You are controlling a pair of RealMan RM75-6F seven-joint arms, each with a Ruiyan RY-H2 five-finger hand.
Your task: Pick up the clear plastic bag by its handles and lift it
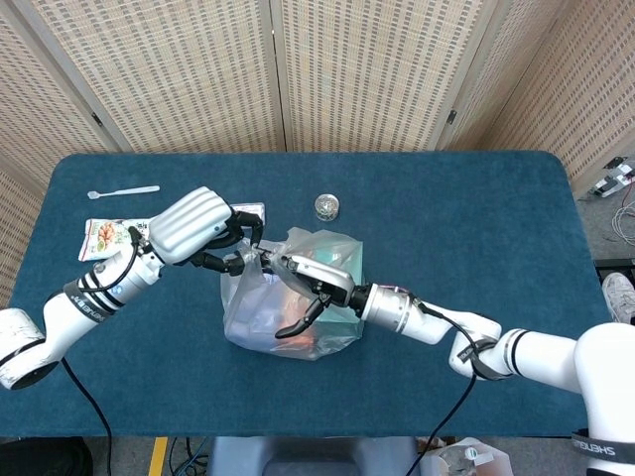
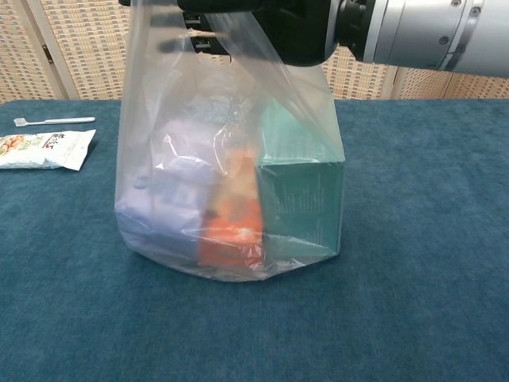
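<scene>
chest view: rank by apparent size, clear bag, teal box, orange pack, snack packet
1. clear bag
2. teal box
3. orange pack, partly hidden
4. snack packet, though it lies farther from the camera
</scene>
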